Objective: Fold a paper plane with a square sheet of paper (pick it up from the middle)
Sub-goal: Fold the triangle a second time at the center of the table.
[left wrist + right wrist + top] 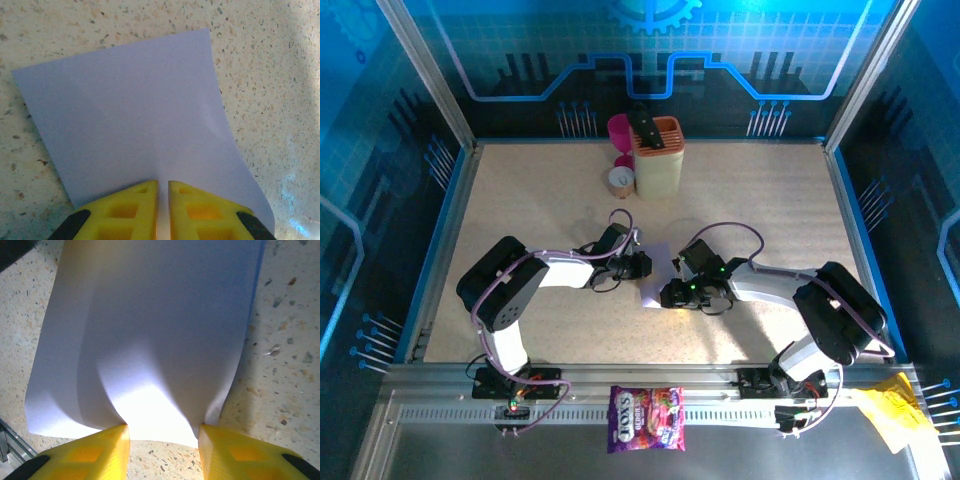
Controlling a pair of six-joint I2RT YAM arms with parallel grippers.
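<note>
Sheet lies between your pincers, ahead of each. Left pincer is at its edge, nearly closed; right pincer half-spread, straddling a hump.

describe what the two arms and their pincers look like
Both the left arm and right arm have black joint housings with white links, and lilac cables looping along them. Small green lights glow near the right wrist. The left pincer and right pincer have yellow wedge-shaped fingers with hollow cut-outs and black bases.
</note>
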